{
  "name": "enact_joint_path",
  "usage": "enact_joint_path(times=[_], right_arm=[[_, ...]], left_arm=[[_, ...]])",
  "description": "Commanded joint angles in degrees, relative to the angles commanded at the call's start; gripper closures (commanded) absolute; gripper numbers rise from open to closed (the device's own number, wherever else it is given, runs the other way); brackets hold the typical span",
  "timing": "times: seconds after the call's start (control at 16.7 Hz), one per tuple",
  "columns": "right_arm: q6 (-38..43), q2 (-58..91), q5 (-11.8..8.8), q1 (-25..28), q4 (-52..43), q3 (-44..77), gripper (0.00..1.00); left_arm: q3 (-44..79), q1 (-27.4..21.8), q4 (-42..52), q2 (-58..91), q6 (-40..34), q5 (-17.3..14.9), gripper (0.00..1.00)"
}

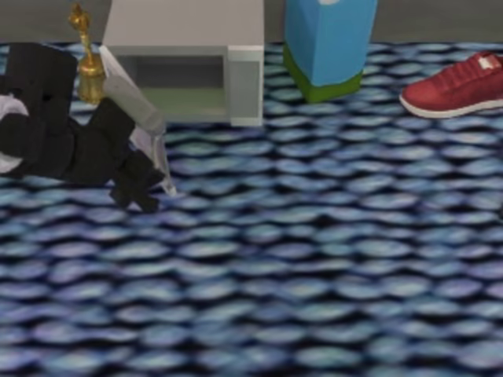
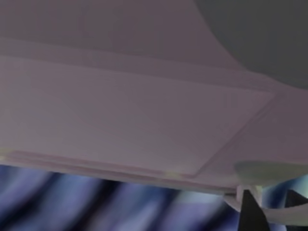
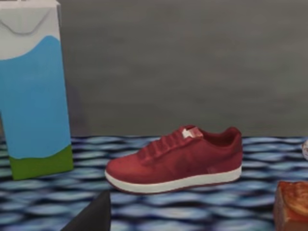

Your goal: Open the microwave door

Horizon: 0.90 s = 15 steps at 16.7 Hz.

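The flat, translucent door (image 1: 140,110) stood swung wide from the boxy grey microwave (image 1: 189,55). The left gripper (image 1: 153,184) was at its edge; its grasp I could not tell.

No readable text, label, brand or number shows on the carton (image 1: 328,43), shoe (image 1: 456,85) or microwave (image 1: 189,59).

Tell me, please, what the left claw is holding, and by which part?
The left claw holds the microwave door by its free outer edge, swung wide open.
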<state>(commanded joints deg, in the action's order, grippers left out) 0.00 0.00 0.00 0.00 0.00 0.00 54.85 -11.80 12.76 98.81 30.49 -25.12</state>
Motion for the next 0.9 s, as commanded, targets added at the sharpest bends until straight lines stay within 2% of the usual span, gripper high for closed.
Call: enact_joint_path(times=[0.24,0.72,0.9], right_arm=[[0.0,0.0,0.0,0.0,0.0,0.0,0.0],[0.0,0.0,0.0,0.0,0.0,0.0,0.0],[0.0,0.0,0.0,0.0,0.0,0.0,0.0]], left_arm=[[-0.1,0.1,0.6,0.2,0.6,-0.7,1.0],[1.1,3.2,4.3,0.4,7.9,-4.3,1.0],[1.1,3.3,4.5,0.4,8.2,-4.5,1.0]])
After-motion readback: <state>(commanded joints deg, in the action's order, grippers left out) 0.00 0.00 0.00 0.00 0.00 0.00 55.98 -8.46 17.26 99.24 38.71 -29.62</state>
